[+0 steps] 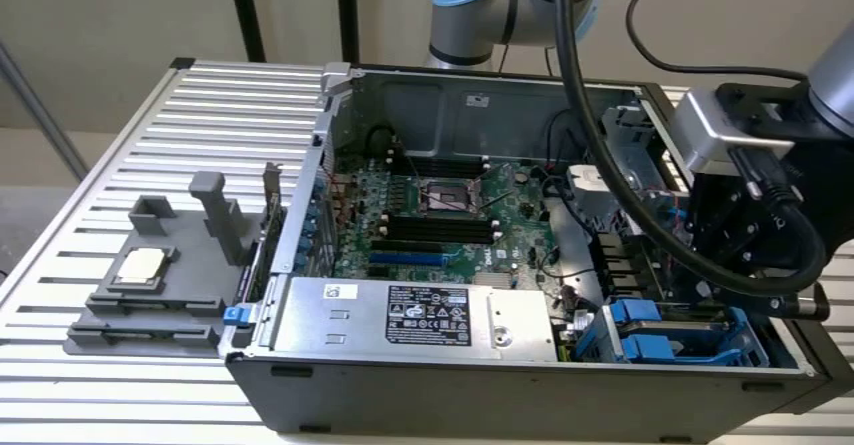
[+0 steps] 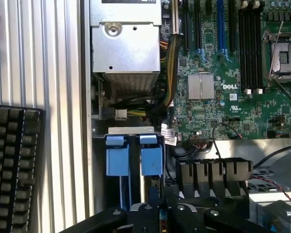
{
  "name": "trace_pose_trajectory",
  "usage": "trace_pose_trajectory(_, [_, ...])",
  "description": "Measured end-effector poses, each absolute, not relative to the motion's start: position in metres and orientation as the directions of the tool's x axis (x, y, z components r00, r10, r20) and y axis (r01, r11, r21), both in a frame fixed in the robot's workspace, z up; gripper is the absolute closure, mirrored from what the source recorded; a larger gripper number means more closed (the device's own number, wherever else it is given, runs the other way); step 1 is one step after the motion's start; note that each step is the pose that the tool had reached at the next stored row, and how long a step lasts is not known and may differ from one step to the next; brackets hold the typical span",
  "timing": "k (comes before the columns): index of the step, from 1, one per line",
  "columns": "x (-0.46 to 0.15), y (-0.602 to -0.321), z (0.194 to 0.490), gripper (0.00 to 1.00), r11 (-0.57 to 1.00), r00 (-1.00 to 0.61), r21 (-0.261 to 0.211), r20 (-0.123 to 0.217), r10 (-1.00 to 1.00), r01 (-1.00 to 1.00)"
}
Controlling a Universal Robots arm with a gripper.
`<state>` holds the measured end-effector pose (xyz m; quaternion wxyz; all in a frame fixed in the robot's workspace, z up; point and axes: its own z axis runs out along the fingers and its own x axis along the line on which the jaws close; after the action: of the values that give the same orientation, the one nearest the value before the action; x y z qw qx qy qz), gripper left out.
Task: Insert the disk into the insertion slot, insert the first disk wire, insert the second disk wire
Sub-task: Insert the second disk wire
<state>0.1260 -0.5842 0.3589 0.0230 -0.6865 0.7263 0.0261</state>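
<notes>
The insertion slot [image 1: 687, 337] is the blue-grey cage with bright blue clips in the near corner of the open computer case, at the exterior view's right. In the wrist view two blue carrier tabs [image 2: 151, 155] stand side by side in the insertion slot [image 2: 131, 130]. A narrow dark edge, seemingly the disk [image 2: 154, 187], runs from the tabs towards my gripper [image 2: 160, 213]. In the exterior view my gripper [image 1: 761, 285] hangs just above the cage. I cannot make out the disk wires among the cables.
The silver power-supply box [image 1: 414, 315] sits beside the cage, and the motherboard [image 1: 441, 215] lies behind it. A grey fixture [image 1: 147, 305] holding a chip stands on the slatted table at the exterior view's left. A black keyboard [image 2: 14, 160] lies outside the case wall.
</notes>
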Motion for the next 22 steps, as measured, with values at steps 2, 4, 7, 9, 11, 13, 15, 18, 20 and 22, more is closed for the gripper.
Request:
trace_pose_trajectory(2, [0.126,-0.585,0.357,0.84,0.054,-0.054,0.002,-0.077,-0.996,-0.999])
trace_pose_trajectory(4, [0.126,-0.585,0.355,0.84,0.053,-0.052,-0.002,-0.085,-0.995,-0.999])
trace_pose_trajectory(7, [0.126,-0.586,0.352,0.84,0.051,-0.050,-0.007,-0.091,-0.995,-0.999])
trace_pose_trajectory(9, [0.126,-0.587,0.350,0.84,0.050,-0.049,-0.008,-0.094,-0.994,-0.999])
trace_pose_trajectory(11, [0.126,-0.588,0.348,0.84,0.049,-0.048,-0.008,-0.096,-0.994,-0.999])
trace_pose_trajectory(13, [0.126,-0.588,0.348,0.84,0.049,-0.048,-0.008,-0.097,-0.994,-0.999])
trace_pose_trajectory(15, [0.126,-0.588,0.348,0.84,0.049,-0.048,-0.008,-0.097,-0.994,-0.999])
trace_pose_trajectory(18, [0.126,-0.588,0.347,0.84,0.049,-0.048,-0.008,-0.097,-0.994,-0.999])
trace_pose_trajectory(20, [0.126,-0.588,0.346,0.84,0.049,-0.048,-0.008,-0.097,-0.994,-0.999])
trace_pose_trajectory(22, [0.126,-0.588,0.346,0.84,0.049,-0.048,-0.008,-0.097,-0.994,-0.999])
